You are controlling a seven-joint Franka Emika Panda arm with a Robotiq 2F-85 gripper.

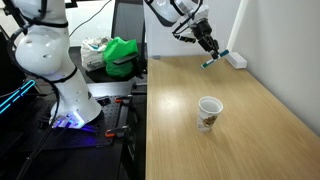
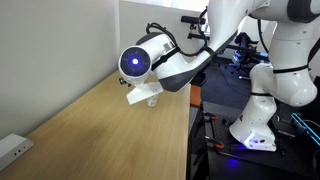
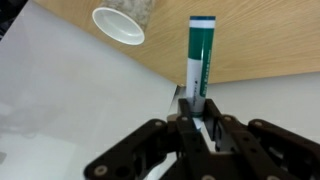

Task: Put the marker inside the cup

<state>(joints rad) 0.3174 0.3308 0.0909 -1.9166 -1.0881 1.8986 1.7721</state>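
Observation:
My gripper (image 1: 208, 45) is shut on the marker (image 1: 214, 58), a thin stick with a teal-green body, and holds it in the air above the far end of the wooden table (image 1: 250, 110). In the wrist view the marker (image 3: 200, 55) sticks out from between the fingers (image 3: 200, 115). The white paper cup (image 1: 208, 112) stands upright on the table nearer the front, well apart from the gripper. It also shows at the top of the wrist view (image 3: 120, 24), rim facing the camera. In an exterior view the arm (image 2: 165, 65) hides the gripper, the marker and most of the cup (image 2: 153, 99).
A white power strip (image 1: 235, 60) lies at the far table edge by the wall, also in an exterior view (image 2: 12, 150). A green object (image 1: 122, 52) sits on a side stand. My white robot base (image 1: 55, 70) stands beside the table.

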